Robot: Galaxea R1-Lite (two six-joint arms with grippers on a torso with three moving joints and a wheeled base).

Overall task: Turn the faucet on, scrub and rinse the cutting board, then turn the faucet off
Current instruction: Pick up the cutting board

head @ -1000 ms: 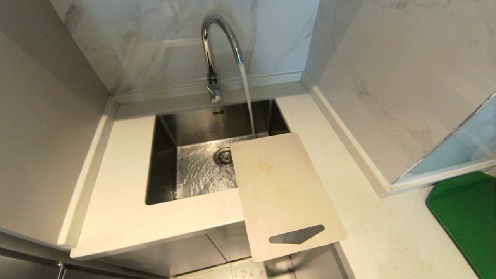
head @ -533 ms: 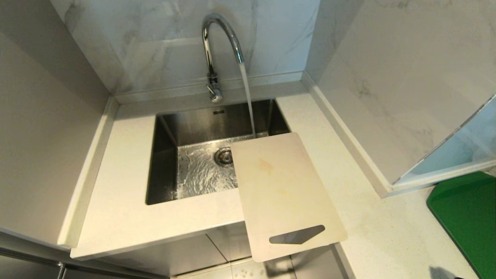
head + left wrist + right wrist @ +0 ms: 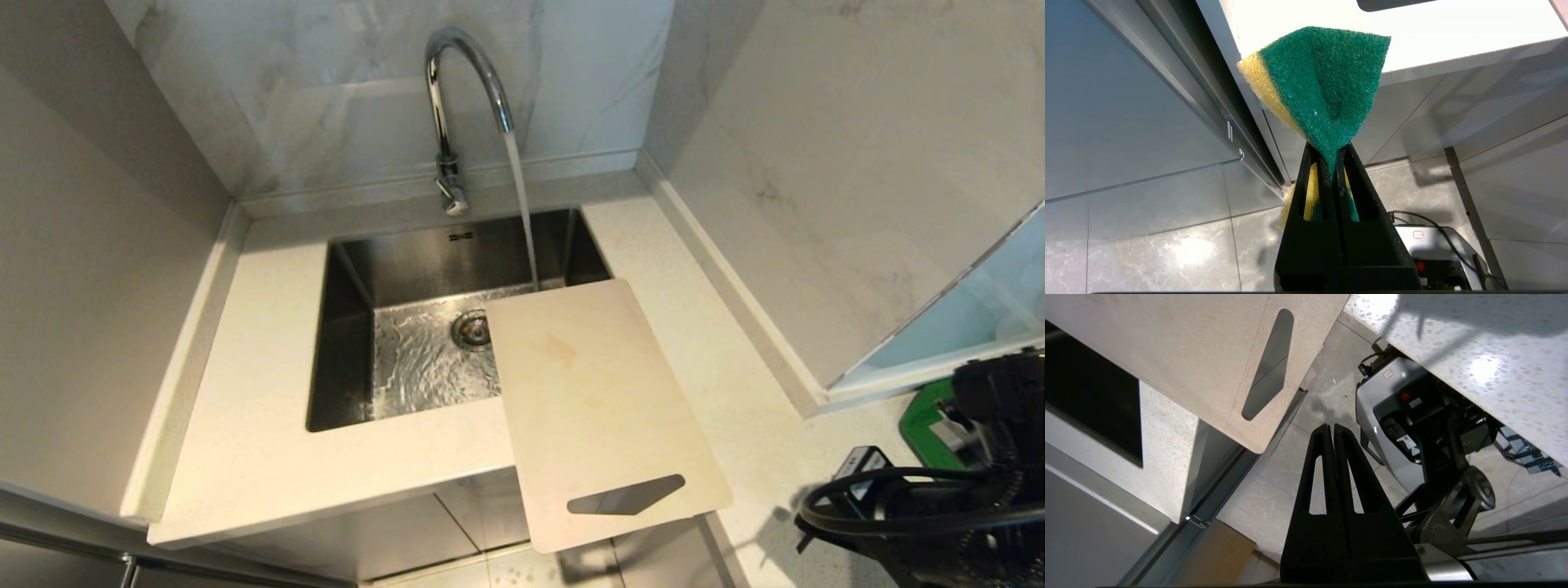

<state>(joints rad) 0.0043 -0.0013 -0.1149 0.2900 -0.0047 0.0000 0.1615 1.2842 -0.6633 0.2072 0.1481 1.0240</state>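
Observation:
The chrome faucet (image 3: 457,82) stands behind the sink, and a stream of water runs from its spout into the basin. A cream cutting board (image 3: 600,408) lies flat across the sink's front right corner, its slot-handle end overhanging the counter's front edge. My right arm (image 3: 939,514) shows at the lower right of the head view. Its gripper (image 3: 1331,426) is shut and empty, well above counter height, a short way off the board's (image 3: 1188,347) handle corner. My left gripper (image 3: 1332,149) is shut on a green-and-yellow sponge (image 3: 1323,85) above and in front of the counter edge.
The steel sink (image 3: 347,343) has a drain in its wet floor. Marble walls close in the back and right. A green mat (image 3: 922,420) and a glass panel (image 3: 980,310) sit at the right. My own base (image 3: 1392,416) and a cardboard box (image 3: 1216,555) are on the floor.
My right arm has come into the head view at the lower right, covering most of the green mat. The board has not moved and the water keeps running.

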